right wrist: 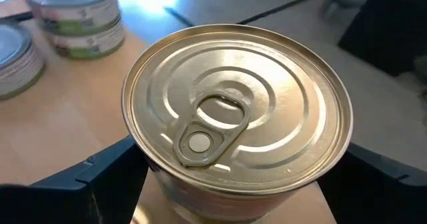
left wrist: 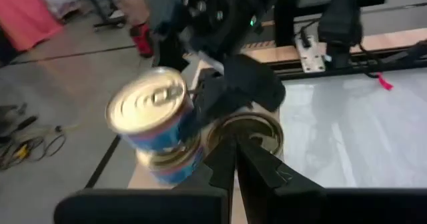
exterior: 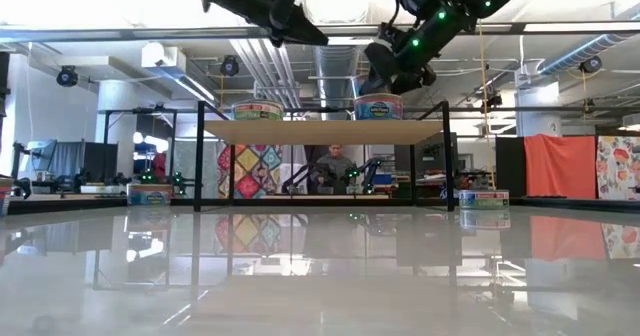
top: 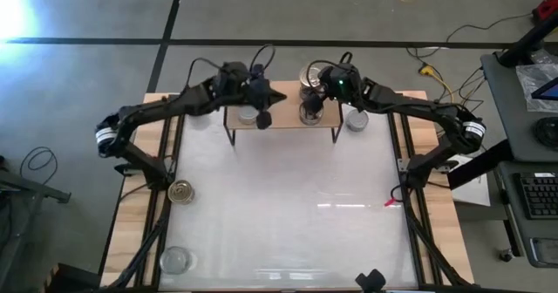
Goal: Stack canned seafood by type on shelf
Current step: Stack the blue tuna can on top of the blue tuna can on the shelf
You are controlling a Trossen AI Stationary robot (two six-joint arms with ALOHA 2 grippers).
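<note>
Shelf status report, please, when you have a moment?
Right pincer shut on gold-top can on shelf. Left pincer above shelf's middle.

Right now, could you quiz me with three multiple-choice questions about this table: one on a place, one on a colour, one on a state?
1. The only gold-topped round metal tin lying on the white table is:
A on the right arm's side
B on the left arm's side
C at the table's middle

2. The held tin in the right gripper has a top that is:
A red
B silver-grey
C gold

3. The held tin's lid is:
A sealed, pull-ring flat
B peeled open
C missing

Answers:
1. B, it sits near the left arm's base.
2. C, its top shines gold above the light-wood shelf.
3. A, the ring lies flat.

The left gripper hovers over the shelf's middle.
</note>
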